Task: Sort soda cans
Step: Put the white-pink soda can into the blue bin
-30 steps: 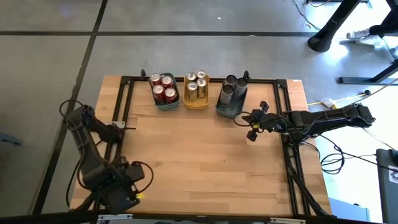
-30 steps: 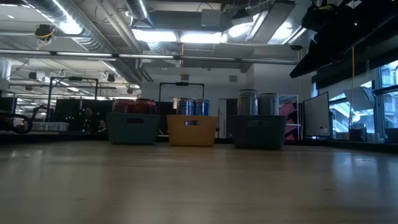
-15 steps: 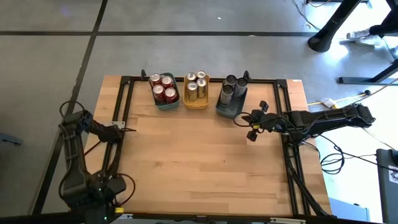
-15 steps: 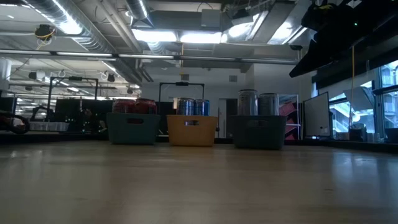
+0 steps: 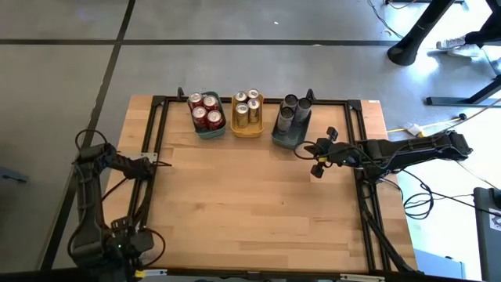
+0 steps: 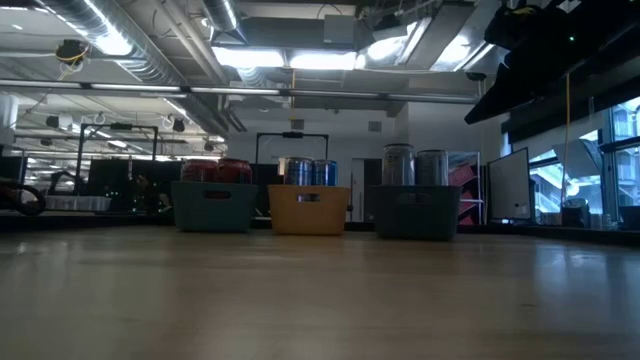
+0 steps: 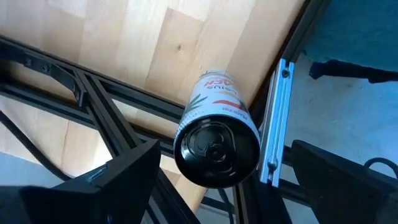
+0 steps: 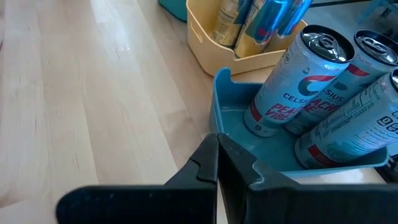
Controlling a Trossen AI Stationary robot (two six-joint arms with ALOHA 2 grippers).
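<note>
The left gripper (image 5: pixel 117 249) sits at the bottom edge of the high view. One silver can (image 8: pixel 367 127) is cut off, perhaps lying tilted.

Probably lab: exposed ceiling ducts (image 6: pixel 120 45)

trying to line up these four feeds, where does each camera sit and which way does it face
High: above the table, looking down at a slant; both arms show, left gripper at the near left corner, right gripper by the grey tray.
Low: at tabletop height, looking level at the three trays; the right gripper shows at the upper right.
Left wrist: looks past its spread fingers at a can standing below them, over the frame.
Right wrist: looks past its shut fingers into the grey tray.
Shared: the yellow tray shows in the high, low and right wrist views.
</note>
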